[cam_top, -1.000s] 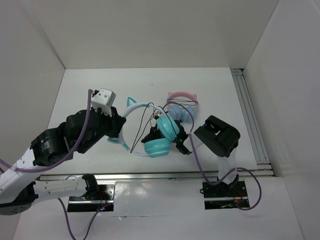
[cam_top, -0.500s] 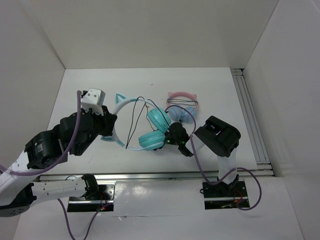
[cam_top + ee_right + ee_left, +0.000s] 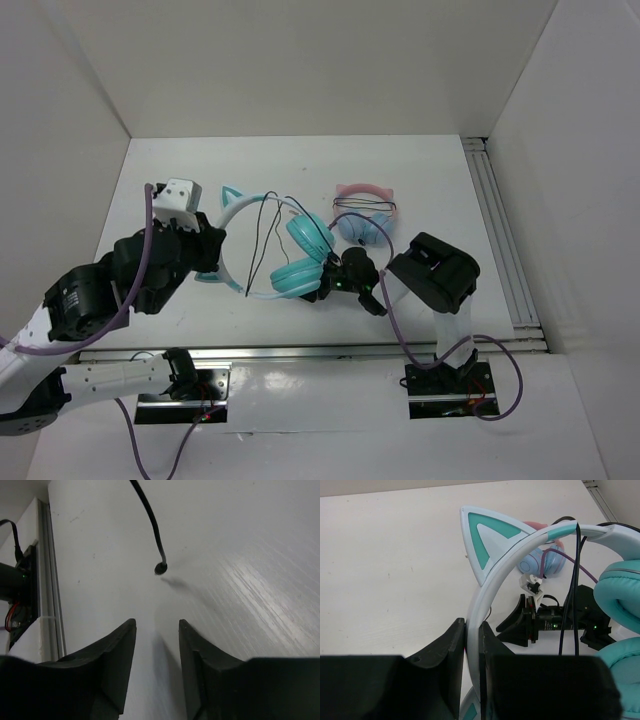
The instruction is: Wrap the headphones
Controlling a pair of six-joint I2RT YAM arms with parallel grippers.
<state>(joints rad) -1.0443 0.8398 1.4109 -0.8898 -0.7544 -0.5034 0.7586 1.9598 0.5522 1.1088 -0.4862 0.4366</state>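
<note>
Teal headphones [image 3: 298, 277] are held mid-table [image 3: 180, 170], the headband [image 3: 492, 577] clamped in the left gripper [image 3: 472, 630]; the right gripper [image 3: 157, 630] is parted, empty, near the cable [image 3: 150, 525] end.

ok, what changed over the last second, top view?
The left claw, clamped on the headband, pulled the headphones to the left. The right claw stayed about where it was, open and empty. The pink pair stayed put.
</note>
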